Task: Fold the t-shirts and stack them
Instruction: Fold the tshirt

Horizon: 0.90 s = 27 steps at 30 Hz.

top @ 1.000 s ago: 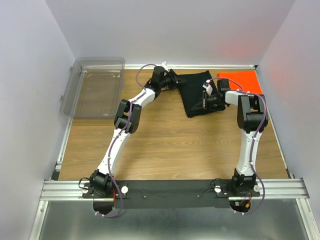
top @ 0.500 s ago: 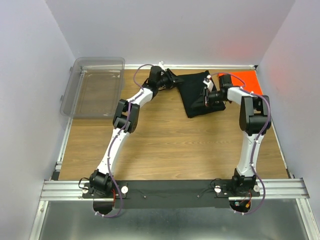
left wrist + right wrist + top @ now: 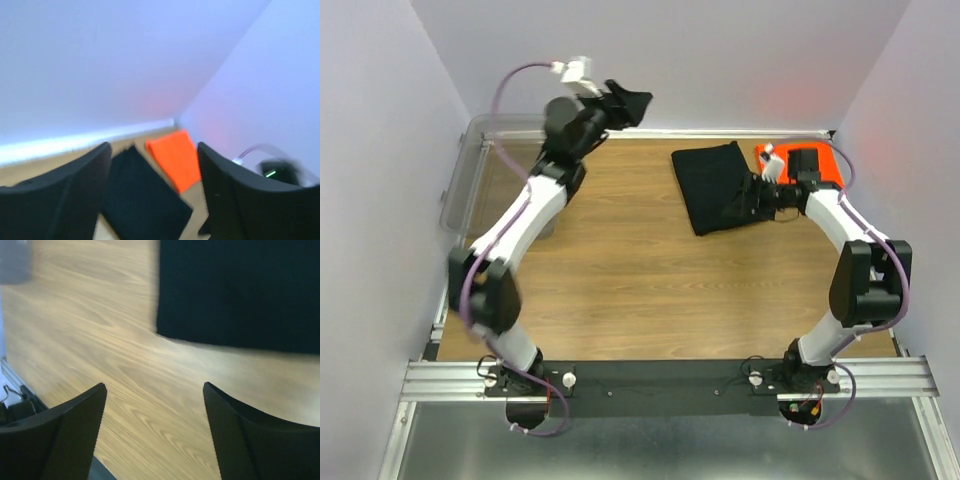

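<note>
Top external: L gripper [image 3: 628, 100] high up by back wall [image 3: 720, 60], jaws apart, empty. Folded black t-shirt [image 3: 710, 185] flat on surface [image 3: 620, 270]; orange t-shirt [image 3: 834, 170] just beside it. R gripper [image 3: 750, 197] at black t-shirt's edge.
Left wrist: both shirts lie below.
Right wrist: jaws wide, nothing held.

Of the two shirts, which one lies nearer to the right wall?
The orange shirt: it lies by the back right corner, while the black shirt lies to its left, nearer the middle.
</note>
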Each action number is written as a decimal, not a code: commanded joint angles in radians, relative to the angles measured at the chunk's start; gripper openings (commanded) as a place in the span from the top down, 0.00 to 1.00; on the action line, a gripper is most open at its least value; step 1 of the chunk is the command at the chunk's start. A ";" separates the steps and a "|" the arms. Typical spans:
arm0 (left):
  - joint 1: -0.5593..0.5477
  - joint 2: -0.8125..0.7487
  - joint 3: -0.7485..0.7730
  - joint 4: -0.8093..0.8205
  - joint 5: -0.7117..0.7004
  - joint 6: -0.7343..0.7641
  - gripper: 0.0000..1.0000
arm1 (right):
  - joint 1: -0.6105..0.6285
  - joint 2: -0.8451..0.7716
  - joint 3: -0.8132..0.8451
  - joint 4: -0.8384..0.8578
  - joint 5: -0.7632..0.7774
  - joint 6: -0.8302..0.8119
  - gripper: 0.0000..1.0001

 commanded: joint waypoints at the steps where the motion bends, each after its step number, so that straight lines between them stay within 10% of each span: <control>1: 0.027 -0.254 -0.300 0.118 -0.156 0.114 0.20 | -0.089 -0.013 -0.187 0.076 0.106 0.154 0.11; 8: 0.083 -0.618 -0.660 0.098 -0.082 0.109 0.20 | -0.153 -0.032 -0.356 0.368 0.060 0.387 0.02; 20: 0.090 -1.034 -0.944 -0.037 -0.052 0.051 0.20 | -0.152 0.219 -0.297 0.531 0.230 0.724 0.14; 27: 0.092 -1.189 -1.022 -0.120 -0.067 0.039 0.20 | -0.150 0.284 -0.284 0.545 0.275 0.754 0.55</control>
